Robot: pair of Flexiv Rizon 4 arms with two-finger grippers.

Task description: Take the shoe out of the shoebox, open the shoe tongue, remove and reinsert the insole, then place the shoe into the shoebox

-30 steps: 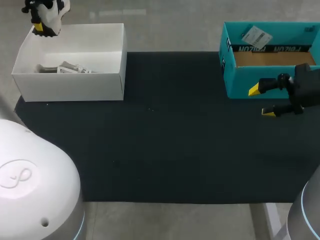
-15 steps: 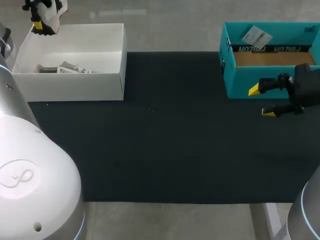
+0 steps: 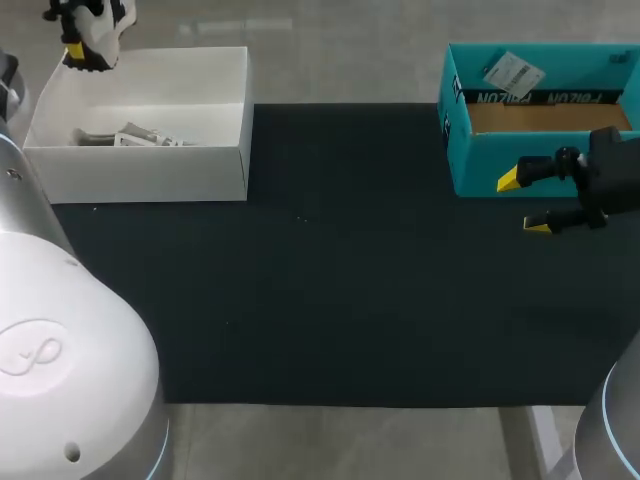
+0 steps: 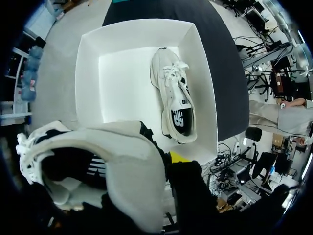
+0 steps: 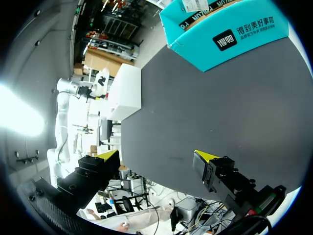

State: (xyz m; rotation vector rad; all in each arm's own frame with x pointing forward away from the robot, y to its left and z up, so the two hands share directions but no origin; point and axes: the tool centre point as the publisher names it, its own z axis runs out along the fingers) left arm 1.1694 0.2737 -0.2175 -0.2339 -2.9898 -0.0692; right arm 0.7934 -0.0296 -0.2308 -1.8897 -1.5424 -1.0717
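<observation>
Left gripper (image 3: pixel 80 48) clenched on the shoe (image 4: pixel 112 166), hanging above the open white shoebox (image 4: pixel 88 73) where a second shoe (image 4: pixel 174 100) lies under it, clear of the walls, likely for carrying to the counter (image 3: pixel 330 260); right gripper (image 3: pixel 523 203) released, just beside the teal box (image 3: pixel 520 160).
</observation>
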